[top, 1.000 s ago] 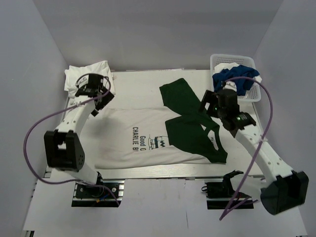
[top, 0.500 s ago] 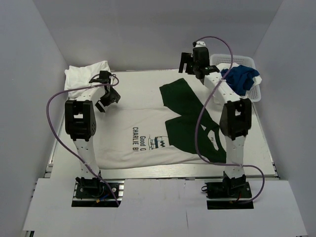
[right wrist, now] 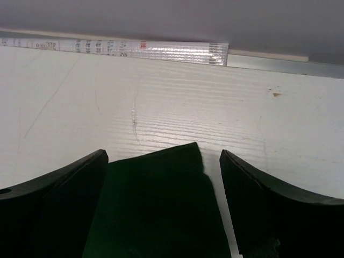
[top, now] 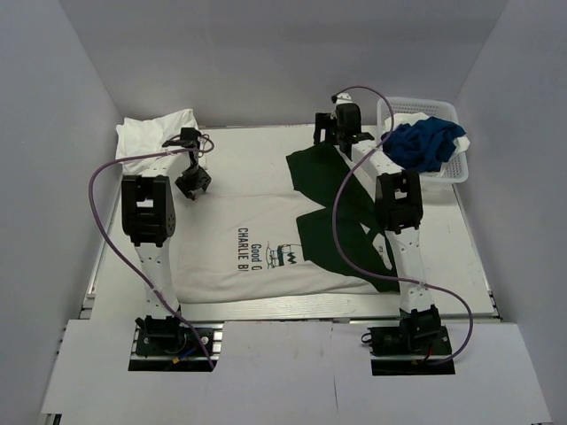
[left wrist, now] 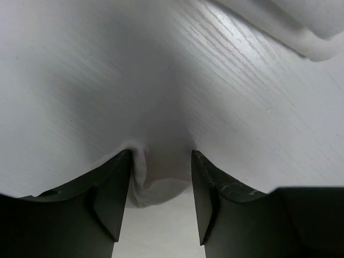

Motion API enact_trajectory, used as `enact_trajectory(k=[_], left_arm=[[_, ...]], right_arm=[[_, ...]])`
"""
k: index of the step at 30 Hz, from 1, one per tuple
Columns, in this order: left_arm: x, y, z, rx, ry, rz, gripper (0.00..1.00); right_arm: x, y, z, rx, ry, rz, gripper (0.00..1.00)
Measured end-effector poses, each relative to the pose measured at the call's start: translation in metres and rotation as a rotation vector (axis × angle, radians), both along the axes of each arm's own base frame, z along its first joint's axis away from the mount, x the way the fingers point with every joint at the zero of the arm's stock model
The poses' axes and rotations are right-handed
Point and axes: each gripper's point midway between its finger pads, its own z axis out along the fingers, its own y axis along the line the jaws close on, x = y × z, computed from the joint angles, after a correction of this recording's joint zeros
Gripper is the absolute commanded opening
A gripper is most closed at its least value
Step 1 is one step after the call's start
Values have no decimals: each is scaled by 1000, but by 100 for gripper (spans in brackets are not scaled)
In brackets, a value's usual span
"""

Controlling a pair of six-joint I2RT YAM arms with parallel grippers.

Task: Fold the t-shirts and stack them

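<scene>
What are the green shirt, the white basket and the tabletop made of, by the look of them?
Dark green t-shirt: soft matte cloth, probably cotton knit; it lies limp and creased. Basket: likely white plastic; stiff open-mesh walls. Table: seemingly white-painted or laminated wood; fine grain lines show up close.

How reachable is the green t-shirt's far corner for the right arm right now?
Likely yes. The right arm is stretched out to the far edge, and its open jaws straddle a corner of the dark green t-shirt lying flat on the table. Nothing else sits between them.
</scene>
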Motion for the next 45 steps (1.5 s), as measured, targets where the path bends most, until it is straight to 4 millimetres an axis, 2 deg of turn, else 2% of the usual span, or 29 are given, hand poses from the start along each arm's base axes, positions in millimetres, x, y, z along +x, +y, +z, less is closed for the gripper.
enact_trajectory(k=[6,15,18,21,22,24,25,26,27,28,31,33,37,40,45], left_arm=[[-4,2,-5,10,25,5,47],[-5,4,-5,22,28,15,48],[-6,5,-5,25,33,17,48],[-7,6,-5,34,38,20,47],[-8,7,-5,37,40,21,45],[-9,8,-5,43,42,24,44],[-9,9,-5,46,44,25,40],[-10,9,-5,48,46,26,37],[-10,9,-5,49,47,27,32],[-10,10,-5,51,49,27,19],[-13,11,-5,57,62,24,4],[-14,12,-4,64,67,26,0],[-20,14,-3,100,86,24,0],[-28,15,0,117,90,23,0],[-50,13,15,136,84,11,0]], right_arm=[[10,9,-1,21,-29,29,90],[-3,19,-36,44,66,83,79],[-10,25,-39,70,100,104,69],[-15,29,-41,91,125,123,51],[-16,29,-42,93,129,125,40],[-19,29,-45,91,144,121,26],[-21,28,-45,87,150,116,18],[-22,28,-46,81,155,110,1],[-23,27,-47,74,162,99,0],[-24,27,-48,66,165,95,0],[-33,24,-46,36,177,82,0],[-45,22,-43,7,183,92,0],[-90,10,-29,-86,197,115,0],[-123,0,1,-128,132,117,0],[-169,-7,73,-150,-40,125,0]])
